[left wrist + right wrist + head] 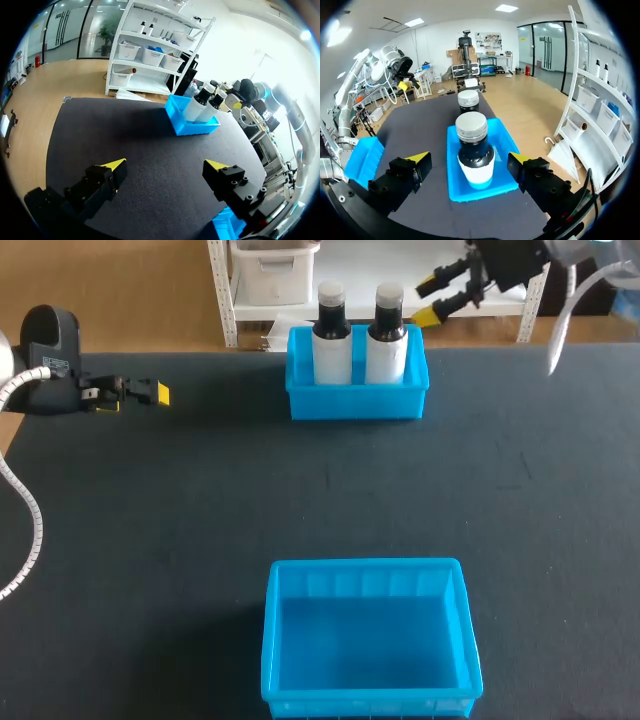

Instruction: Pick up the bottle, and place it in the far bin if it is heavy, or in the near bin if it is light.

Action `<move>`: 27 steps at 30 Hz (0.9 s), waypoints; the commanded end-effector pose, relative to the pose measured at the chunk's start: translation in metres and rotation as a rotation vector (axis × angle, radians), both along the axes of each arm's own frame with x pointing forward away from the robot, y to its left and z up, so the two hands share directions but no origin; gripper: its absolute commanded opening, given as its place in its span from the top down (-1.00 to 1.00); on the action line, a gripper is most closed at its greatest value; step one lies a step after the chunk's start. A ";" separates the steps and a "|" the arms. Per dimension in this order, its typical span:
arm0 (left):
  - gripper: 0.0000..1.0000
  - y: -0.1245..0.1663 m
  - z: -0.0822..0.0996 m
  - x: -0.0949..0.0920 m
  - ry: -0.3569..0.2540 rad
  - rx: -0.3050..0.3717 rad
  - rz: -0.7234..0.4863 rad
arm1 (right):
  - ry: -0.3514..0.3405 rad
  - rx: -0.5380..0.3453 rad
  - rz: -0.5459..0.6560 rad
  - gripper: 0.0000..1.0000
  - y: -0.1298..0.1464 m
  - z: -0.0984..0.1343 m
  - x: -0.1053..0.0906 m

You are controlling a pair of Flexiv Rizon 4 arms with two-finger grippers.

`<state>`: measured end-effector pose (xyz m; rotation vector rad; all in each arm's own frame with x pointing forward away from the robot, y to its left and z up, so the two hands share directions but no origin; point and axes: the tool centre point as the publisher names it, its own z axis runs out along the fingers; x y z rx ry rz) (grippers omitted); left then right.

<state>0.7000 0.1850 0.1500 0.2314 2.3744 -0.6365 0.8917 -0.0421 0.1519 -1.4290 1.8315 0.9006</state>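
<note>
Two dark bottles with grey caps and white labels stand upright side by side in the far blue bin (355, 402): the left bottle (331, 335) and the right bottle (386, 332). My right gripper (441, 296) hangs open just behind the bin's right end. In the right wrist view its fingers flank the nearer bottle (475, 150) without touching it, and the other bottle (468, 100) stands beyond, inside the same bin (502, 137). The near blue bin (365, 566) holds nothing. My left gripper (150, 394) is open at the table's far left, with nothing between its fingers (112, 167).
The black table (200, 500) stretches bare between the two bins. A white cable (30, 520) of my left arm loops over the table's left edge. The near bin's corner (227, 222) shows beside my left gripper's finger.
</note>
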 end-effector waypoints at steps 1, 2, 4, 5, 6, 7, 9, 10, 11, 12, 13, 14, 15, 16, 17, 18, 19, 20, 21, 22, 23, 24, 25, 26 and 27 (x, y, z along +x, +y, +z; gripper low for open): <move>-1.00 0.000 0.000 0.000 0.000 0.000 0.000 | 0.004 0.017 -0.017 -1.00 -0.018 0.011 -0.009; -1.00 0.000 0.000 0.000 0.000 0.000 0.000 | 0.000 0.017 -0.035 -1.00 -0.022 0.013 -0.012; -1.00 0.000 0.000 0.000 0.000 0.000 0.000 | -0.007 0.018 -0.068 -1.00 -0.028 0.017 -0.017; -1.00 0.000 0.000 0.000 0.000 0.000 0.000 | -0.010 0.018 -0.082 -1.00 -0.031 0.019 -0.020; -1.00 0.000 0.000 0.000 0.000 0.000 0.000 | -0.013 0.019 -0.097 -1.00 -0.034 0.020 -0.022; -1.00 0.000 0.000 0.000 0.000 0.000 0.000 | -0.014 0.020 -0.112 -1.00 -0.037 0.022 -0.025; -1.00 0.000 0.000 0.000 0.000 0.000 0.000 | -0.015 0.019 -0.134 -1.00 -0.042 0.025 -0.030; -1.00 0.000 0.000 0.000 0.000 0.000 0.000 | -0.016 0.017 -0.143 -1.00 -0.044 0.026 -0.033; -1.00 0.000 0.000 0.000 0.000 0.000 0.000 | -0.016 0.015 -0.152 -1.00 -0.046 0.027 -0.035; -1.00 0.000 0.000 0.000 0.000 0.000 0.000 | -0.016 0.013 -0.157 -1.00 -0.048 0.029 -0.038; -1.00 0.000 0.000 0.000 0.000 0.000 0.000 | -0.016 0.010 -0.163 -1.00 -0.049 0.030 -0.040; -1.00 0.000 0.000 0.000 0.000 0.000 0.000 | -0.016 0.008 -0.169 -1.00 -0.050 0.031 -0.041; -1.00 0.000 0.000 0.000 0.000 0.000 0.000 | -0.016 0.006 -0.172 -1.00 -0.051 0.032 -0.043; -1.00 0.000 0.000 0.000 0.000 0.000 0.000 | -0.016 0.003 -0.174 -1.00 -0.051 0.033 -0.044; -1.00 0.000 0.000 0.000 0.000 0.000 0.000 | -0.016 0.000 -0.177 -1.00 -0.052 0.034 -0.045; -1.00 0.000 0.000 0.000 0.000 0.000 0.000 | -0.015 -0.004 -0.180 -1.00 -0.052 0.035 -0.046; -1.00 0.000 0.000 0.000 0.000 0.000 0.000 | -0.013 -0.013 -0.182 -1.00 -0.051 0.035 -0.046; -1.00 0.000 0.000 0.000 0.000 0.000 0.000 | -0.010 -0.018 -0.184 -1.00 -0.051 0.036 -0.047; -1.00 0.000 0.000 0.000 0.000 0.000 0.000 | -0.007 -0.025 -0.183 -1.00 -0.050 0.037 -0.048; -1.00 0.000 0.000 0.000 0.000 0.000 0.000 | 0.003 -0.038 -0.180 -1.00 -0.050 0.037 -0.048; -1.00 0.000 0.000 0.000 0.000 0.000 0.000 | 0.014 -0.059 -0.182 -1.00 -0.049 0.036 -0.049; -1.00 0.000 0.000 0.000 0.000 0.000 0.000 | 0.017 -0.073 -0.188 -1.00 -0.049 0.035 -0.049; -1.00 0.000 0.000 0.000 0.000 0.000 0.000 | 0.017 -0.073 -0.188 -1.00 -0.049 0.035 -0.049; -1.00 0.000 0.000 0.000 0.000 0.000 0.000 | 0.017 -0.073 -0.188 -1.00 -0.049 0.035 -0.049; -1.00 0.000 0.000 0.000 0.000 0.000 0.000 | 0.017 -0.073 -0.188 -1.00 -0.049 0.035 -0.049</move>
